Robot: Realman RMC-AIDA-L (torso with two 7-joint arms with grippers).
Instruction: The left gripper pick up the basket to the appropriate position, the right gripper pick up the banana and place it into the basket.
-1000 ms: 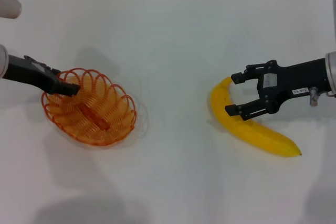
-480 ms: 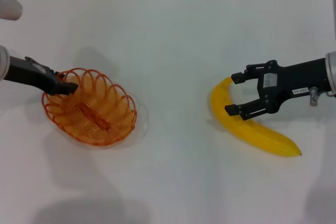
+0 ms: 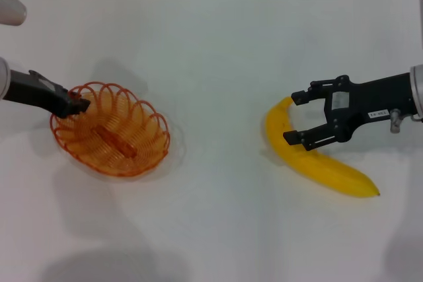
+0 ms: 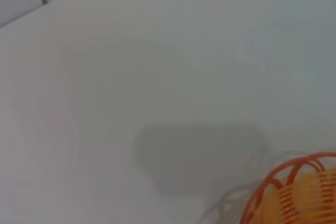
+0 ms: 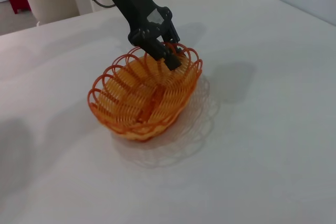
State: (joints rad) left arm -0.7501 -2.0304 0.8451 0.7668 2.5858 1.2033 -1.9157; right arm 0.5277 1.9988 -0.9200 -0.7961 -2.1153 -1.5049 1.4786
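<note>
The orange wire basket (image 3: 111,131) is at the left of the white table. My left gripper (image 3: 75,105) is shut on its far-left rim and holds it tilted, a little off the table. The right wrist view shows the basket (image 5: 144,95) with its shadow beneath and the left gripper (image 5: 169,56) pinching the rim. A corner of the basket (image 4: 294,192) shows in the left wrist view. The yellow banana (image 3: 320,162) lies on the table at the right. My right gripper (image 3: 297,117) is open, its fingers straddling the banana's upper half.
The white table (image 3: 211,44) spreads between basket and banana. A pale rounded object (image 3: 10,8) sits at the far left edge. A tiled wall line runs along the back.
The left gripper has pulled back to the left and the basket has shifted left and up with it. The right gripper and the banana have not moved.
</note>
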